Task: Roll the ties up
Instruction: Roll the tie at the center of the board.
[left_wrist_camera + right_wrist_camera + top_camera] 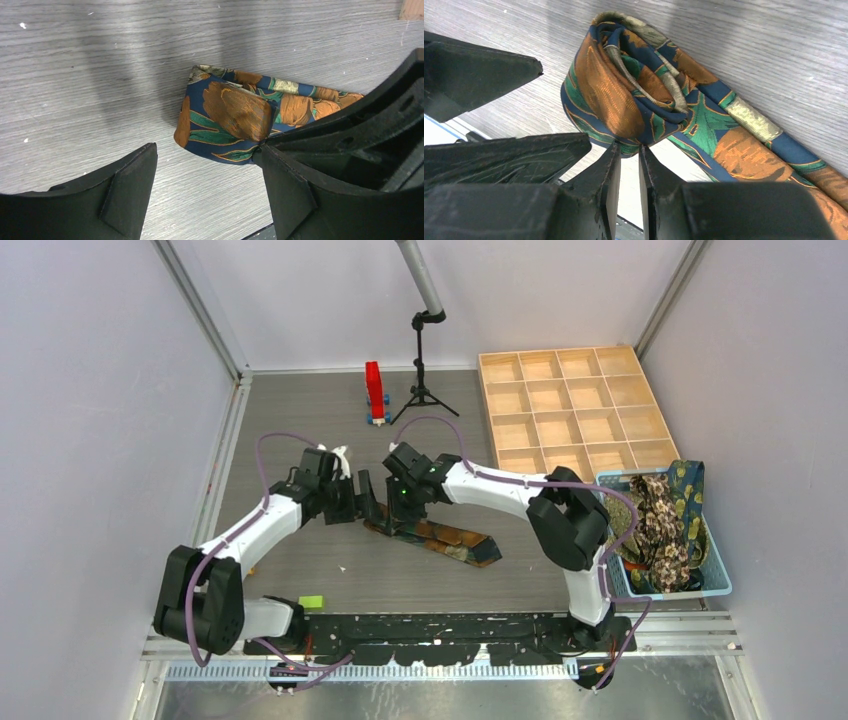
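A navy tie with orange and green flowers (450, 540) lies across the table's middle, its left end wound into a small roll (225, 120). The roll also shows in the right wrist view (619, 90), its strip running off to the lower right. My right gripper (629, 150) is shut on the roll's lower outer layer, its tips pinching the fabric. It also shows in the top view (397, 502). My left gripper (207, 195) is open just left of the roll, and one finger (285, 175) touches the roll's edge. It also shows in the top view (362, 502).
A light blue basket (715, 585) at the right holds several more patterned ties (665, 525). A wooden compartment tray (575, 410) stands at the back right. A red block (374, 392) and a black tripod (422, 370) stand at the back. A small green piece (311, 601) lies near the front.
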Tool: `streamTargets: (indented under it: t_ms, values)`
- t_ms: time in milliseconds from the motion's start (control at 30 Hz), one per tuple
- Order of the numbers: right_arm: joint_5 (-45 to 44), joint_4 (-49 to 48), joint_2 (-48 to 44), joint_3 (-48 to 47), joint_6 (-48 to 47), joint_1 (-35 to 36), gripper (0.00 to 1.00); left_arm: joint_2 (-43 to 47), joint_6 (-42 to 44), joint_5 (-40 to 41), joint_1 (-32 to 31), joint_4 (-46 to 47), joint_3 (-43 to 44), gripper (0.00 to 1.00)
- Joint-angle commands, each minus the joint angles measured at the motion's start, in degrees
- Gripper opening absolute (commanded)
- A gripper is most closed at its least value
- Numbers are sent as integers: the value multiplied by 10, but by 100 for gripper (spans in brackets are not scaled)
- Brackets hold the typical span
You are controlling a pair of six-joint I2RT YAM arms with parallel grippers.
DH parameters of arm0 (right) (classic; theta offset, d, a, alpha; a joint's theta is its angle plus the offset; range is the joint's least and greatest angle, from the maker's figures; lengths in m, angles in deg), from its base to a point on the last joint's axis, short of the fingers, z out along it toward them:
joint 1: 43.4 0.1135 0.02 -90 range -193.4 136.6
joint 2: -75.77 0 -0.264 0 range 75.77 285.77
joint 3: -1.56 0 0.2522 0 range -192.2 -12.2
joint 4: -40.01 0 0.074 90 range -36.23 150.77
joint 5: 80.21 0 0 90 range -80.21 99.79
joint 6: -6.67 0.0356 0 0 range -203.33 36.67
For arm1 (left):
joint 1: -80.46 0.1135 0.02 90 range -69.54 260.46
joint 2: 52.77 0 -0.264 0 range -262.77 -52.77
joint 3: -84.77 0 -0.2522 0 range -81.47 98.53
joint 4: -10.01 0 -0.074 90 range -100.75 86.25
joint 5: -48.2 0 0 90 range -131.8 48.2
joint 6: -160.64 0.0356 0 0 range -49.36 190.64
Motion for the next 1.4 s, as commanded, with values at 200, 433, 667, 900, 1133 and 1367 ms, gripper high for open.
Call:
streamTargets:
  t_ms: [200,433,667,900,1133,1367]
  values:
    - [-12,-8,-14,25,-18,-19,25,-29,14,-63,14,87,-12,78]
    - [30,-23,-43,20,-16,-21,25,-44,12,-60,15,97,-5,77]
    - [30,-29,-52,-11,3,-21,29,-42,5,-49,16,102,1,75]
    - [13,-29,-26,-18,13,-33,29,-57,30,-37,21,106,15,78]
    - [18,-41,-2,-16,12,-49,28,-90,42,-57,28,122,27,78]
    - [29,-49,14,7,3,-62,27,-114,61,-66,29,117,42,78]
